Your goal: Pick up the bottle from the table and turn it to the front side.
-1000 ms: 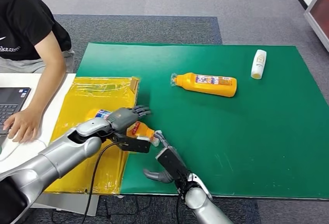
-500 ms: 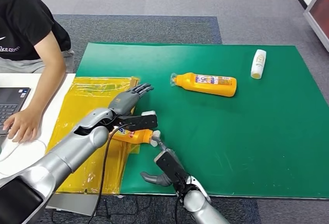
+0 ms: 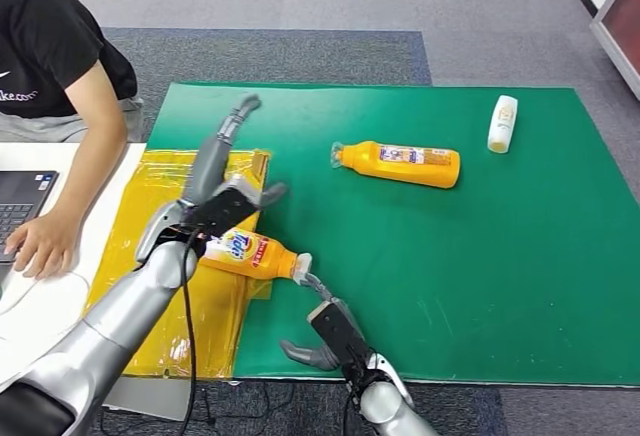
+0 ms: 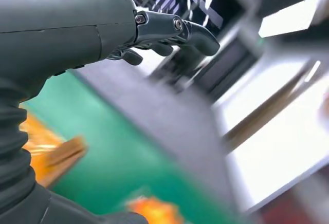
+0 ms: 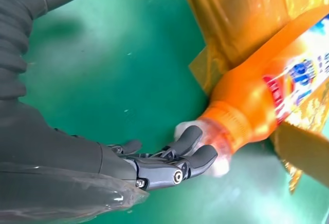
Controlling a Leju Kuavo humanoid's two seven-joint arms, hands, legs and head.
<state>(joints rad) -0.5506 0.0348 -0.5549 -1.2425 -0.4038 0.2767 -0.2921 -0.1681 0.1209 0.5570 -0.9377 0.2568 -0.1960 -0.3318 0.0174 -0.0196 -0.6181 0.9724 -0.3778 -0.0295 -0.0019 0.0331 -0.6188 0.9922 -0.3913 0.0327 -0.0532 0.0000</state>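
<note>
The orange plastic bottle with the blue, red and white label (image 3: 247,252) lies on its side at the near left of the green mat (image 3: 483,286), body on the crinkled yellow plastic sheet (image 3: 151,206), neck and pale cap (image 3: 302,266) reaching onto the green. Label faces up; blue lettering on white and a red band show, too small and blurred to read with confidence.

Left hand (image 3: 219,191): raised above the bottle's thick end, fingers (image 3: 234,121) spread wide and pointing away across the tabletop, thumb out to the side. It holds nothing. The left wrist view is motion-blurred; the fingers (image 4: 182,29) are extended there too.

Right hand (image 3: 332,331): low at the near edge of the mat, fingers (image 5: 194,149) reaching to the cap. In the right wrist view the fingertips rest on the cap and neck (image 5: 217,142). Whether this is a pinch or only contact, I cannot tell.

A second orange bottle with a printed label (image 3: 400,164) lies on its side mid-mat, well apart; print unreadable. A small white bottle (image 3: 503,123) lies toward the far right.

At the left, a person in a black T-shirt (image 3: 45,46), white lettering partly visible, has a hand (image 3: 41,241) beside a laptop keyboard (image 3: 23,201).
</note>
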